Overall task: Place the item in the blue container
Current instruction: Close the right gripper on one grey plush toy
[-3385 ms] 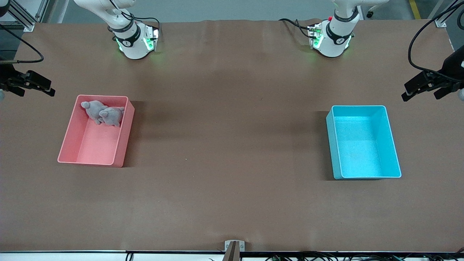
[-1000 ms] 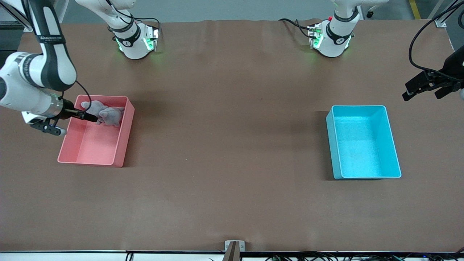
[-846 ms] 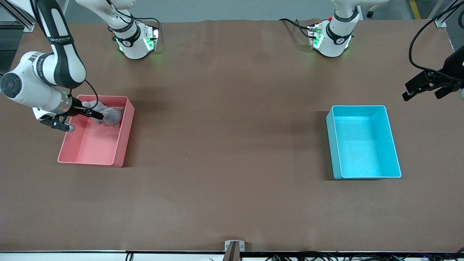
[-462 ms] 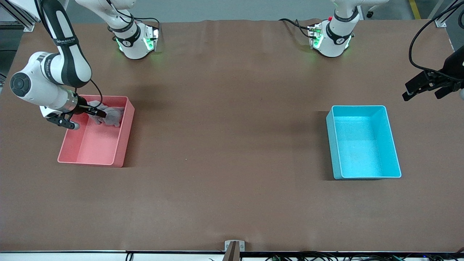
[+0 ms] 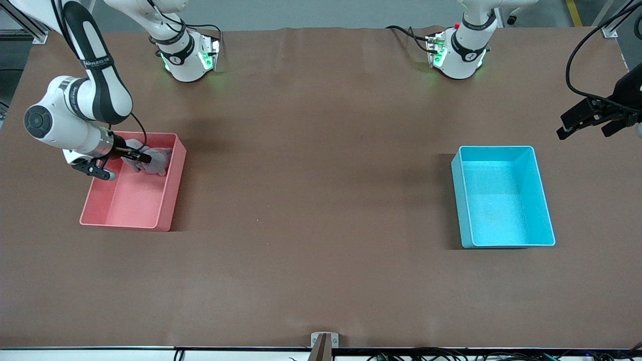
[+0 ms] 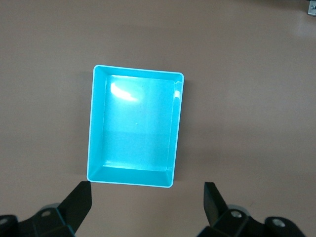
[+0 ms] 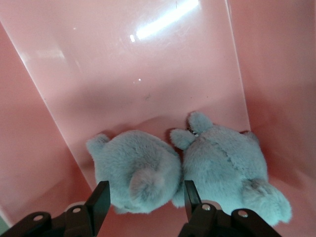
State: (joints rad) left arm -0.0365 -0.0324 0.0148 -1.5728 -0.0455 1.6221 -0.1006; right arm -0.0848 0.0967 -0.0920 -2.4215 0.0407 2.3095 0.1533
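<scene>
Two grey plush toys (image 5: 156, 159) lie side by side in the pink bin (image 5: 125, 223), at its end nearest the robot bases. My right gripper (image 5: 139, 156) reaches down into that bin. In the right wrist view the right gripper (image 7: 146, 190) is open, one finger on each side of the tail end of one plush toy (image 7: 136, 168). The other plush toy (image 7: 224, 160) lies against it. The blue container (image 5: 501, 200) stands empty toward the left arm's end. My left gripper (image 5: 577, 123) waits open over bare table beside it. The left wrist view shows the blue container (image 6: 134, 126) past the left gripper (image 6: 147, 187).
The pink bin (image 7: 123, 74) has walls close round the toys on two sides. Brown table (image 5: 321, 200) stretches between the two bins. Both robot bases (image 5: 185, 60) stand along the table's edge farthest from the front camera.
My right arm came in from the table's end, reached into the pink bin and has edged its open fingers around one plush toy. The left arm, toys and both bins have not moved.
</scene>
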